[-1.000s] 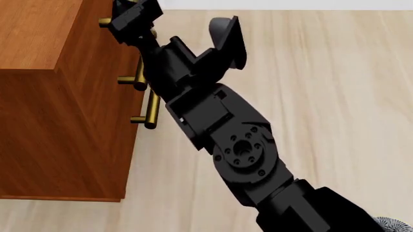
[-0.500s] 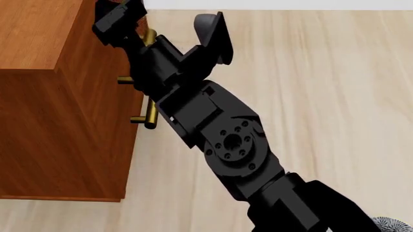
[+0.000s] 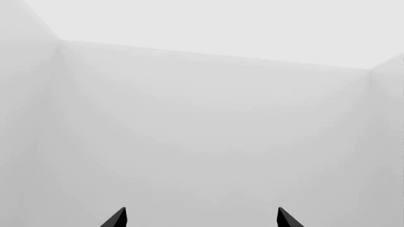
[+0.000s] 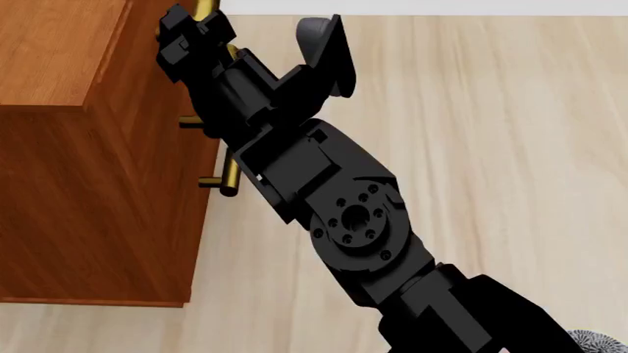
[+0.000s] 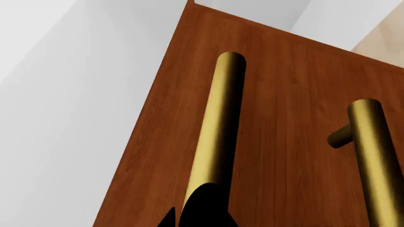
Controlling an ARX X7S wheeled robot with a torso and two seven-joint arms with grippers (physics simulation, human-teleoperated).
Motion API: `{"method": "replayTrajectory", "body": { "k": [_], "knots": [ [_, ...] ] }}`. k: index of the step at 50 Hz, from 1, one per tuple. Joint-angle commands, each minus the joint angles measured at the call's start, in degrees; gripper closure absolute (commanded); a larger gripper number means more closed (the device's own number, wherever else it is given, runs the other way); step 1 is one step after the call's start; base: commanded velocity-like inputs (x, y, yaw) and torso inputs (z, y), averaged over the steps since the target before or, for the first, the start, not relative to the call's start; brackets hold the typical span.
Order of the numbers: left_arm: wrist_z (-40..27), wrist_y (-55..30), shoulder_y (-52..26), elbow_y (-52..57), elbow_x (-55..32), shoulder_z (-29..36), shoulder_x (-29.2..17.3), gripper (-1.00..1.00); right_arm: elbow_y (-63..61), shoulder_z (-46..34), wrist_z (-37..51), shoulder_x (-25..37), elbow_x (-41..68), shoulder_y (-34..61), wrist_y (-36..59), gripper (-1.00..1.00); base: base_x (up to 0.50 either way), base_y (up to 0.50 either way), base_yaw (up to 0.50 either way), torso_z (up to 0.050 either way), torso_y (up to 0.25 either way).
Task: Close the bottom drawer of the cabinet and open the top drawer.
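The reddish-brown cabinet (image 4: pixel 59 147) stands at the left of the head view, its front facing right. My right arm reaches up to that front, and my right gripper (image 4: pixel 187 35) sits at the top drawer's brass handle (image 4: pixel 203 9). In the right wrist view my right gripper (image 5: pixel 183 213) has its dark fingers (image 5: pixel 208 208) close together around that handle (image 5: pixel 218 127), on the top drawer (image 5: pixel 170 156). A second brass handle (image 5: pixel 372 156) runs parallel beside it. No drawer box juts out, and I cannot single out the bottom drawer. My left gripper (image 3: pixel 200 220) is open, facing bare white walls.
A lower brass handle (image 4: pixel 228 175) sticks out of the cabinet front beside my right forearm (image 4: pixel 294 169). Pale wooden floor (image 4: pixel 490 147) stretches to the right of the cabinet. A white wall (image 5: pixel 63 94) shows past the cabinet's edge.
My right gripper has stayed close to the cabinet front, about at the top handle. The cabinet has not visibly changed.
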Motion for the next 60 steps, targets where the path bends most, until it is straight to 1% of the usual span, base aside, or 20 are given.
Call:
{"method": "replayTrajectory", "body": {
  "k": [1, 33, 45, 60],
  "knots": [
    [-0.5, -0.2, -0.2, 0.3, -0.5, 0.2, -0.1, -1.0, -3.8, -0.2, 1.4, 1.1, -0.9, -0.4, -1.6, 1.0, 0.0, 0.0, 0.0, 0.0, 0.0],
    [-1.4, -0.4, -1.1, 0.6, -1.8, 0.2, -0.4, -1.0, -12.6, 3.6, 6.7, 5.6, -0.4, -1.3, -7.3, 1.0, 0.0, 0.0, 0.0, 0.0, 0.002],
    [-1.7, -0.4, -1.6, 0.5, -2.1, 0.7, -0.3, -1.0, -16.7, 5.7, 8.4, 9.4, -0.7, -2.2, -10.1, 1.0, 0.0, 0.0, 0.0, 0.0, 0.003],
    [-1.9, -0.1, -1.7, 0.4, -2.1, 1.0, -0.2, -1.0, -19.8, 7.5, 9.7, 12.4, -1.2, -3.1, -12.6, 1.0, 0.0, 0.0, 0.0, 0.001, 0.003]
  ]
}}
